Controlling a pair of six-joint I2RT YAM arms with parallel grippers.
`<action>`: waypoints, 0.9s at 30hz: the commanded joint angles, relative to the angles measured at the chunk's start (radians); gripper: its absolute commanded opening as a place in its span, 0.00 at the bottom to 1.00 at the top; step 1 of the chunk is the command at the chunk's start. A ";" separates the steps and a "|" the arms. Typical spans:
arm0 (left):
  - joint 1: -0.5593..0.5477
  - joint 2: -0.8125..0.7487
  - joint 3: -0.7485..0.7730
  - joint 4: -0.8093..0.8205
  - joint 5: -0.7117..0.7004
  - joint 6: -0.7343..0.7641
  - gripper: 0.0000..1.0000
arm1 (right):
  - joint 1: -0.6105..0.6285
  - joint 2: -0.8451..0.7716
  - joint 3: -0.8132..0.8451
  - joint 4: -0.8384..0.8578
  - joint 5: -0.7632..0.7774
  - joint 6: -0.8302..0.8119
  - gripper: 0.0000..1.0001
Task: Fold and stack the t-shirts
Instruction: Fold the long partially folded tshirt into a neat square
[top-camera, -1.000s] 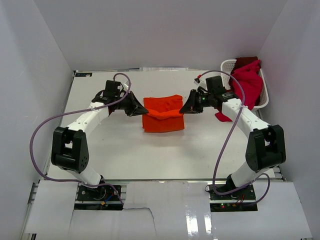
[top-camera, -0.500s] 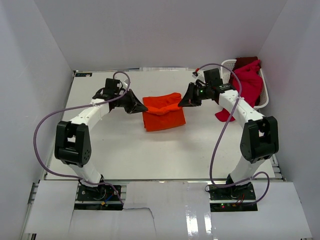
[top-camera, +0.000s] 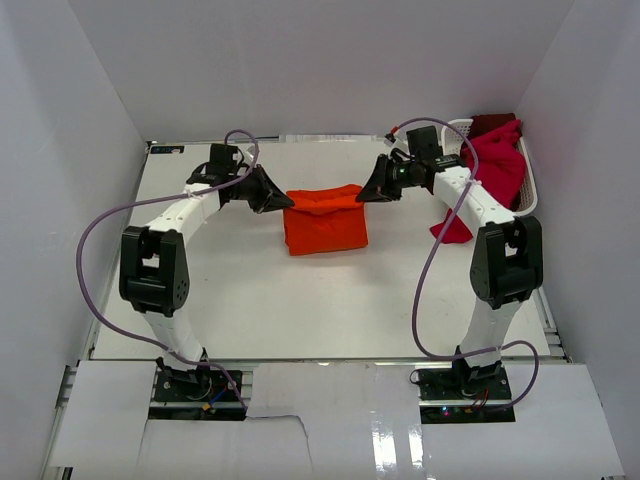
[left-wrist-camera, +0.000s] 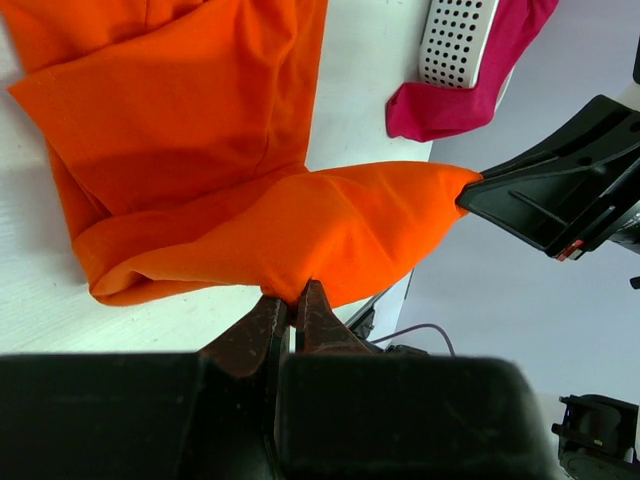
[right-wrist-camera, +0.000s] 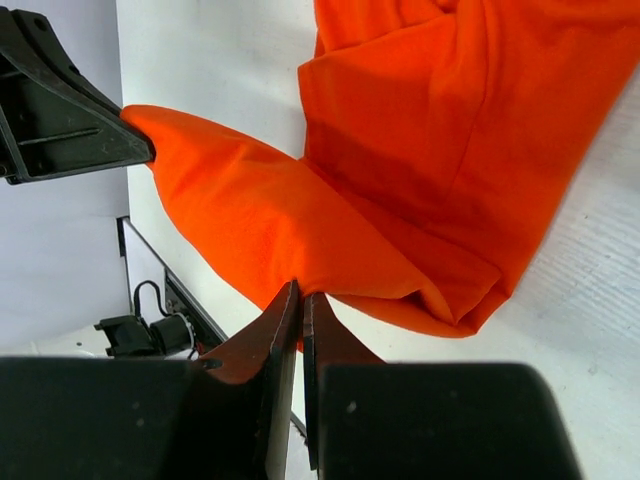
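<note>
lying on the table, the orange shirt looks limp and light, likely to sag unless held by its corners. left gripper and right gripper pinch its far corners tight. beyond, red shirts drape a basket.

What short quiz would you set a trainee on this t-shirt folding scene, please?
1. True or false: the left pincer and right pincer each grip the orange t-shirt.
2. The white basket stands: A) far right; B) near left; C) table centre?
3. Which colour is the draped t-shirt on the basket's rim?
Key: 1 true; 2 A; 3 crimson.
</note>
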 joint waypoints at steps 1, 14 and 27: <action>0.008 0.018 0.054 0.003 0.017 0.018 0.03 | -0.017 0.045 0.072 -0.001 -0.027 -0.027 0.08; 0.022 0.166 0.204 -0.027 0.003 0.039 0.03 | -0.044 0.226 0.245 -0.005 -0.053 -0.035 0.08; 0.022 0.264 0.339 -0.050 -0.013 0.056 0.03 | -0.059 0.307 0.343 -0.002 -0.040 -0.027 0.08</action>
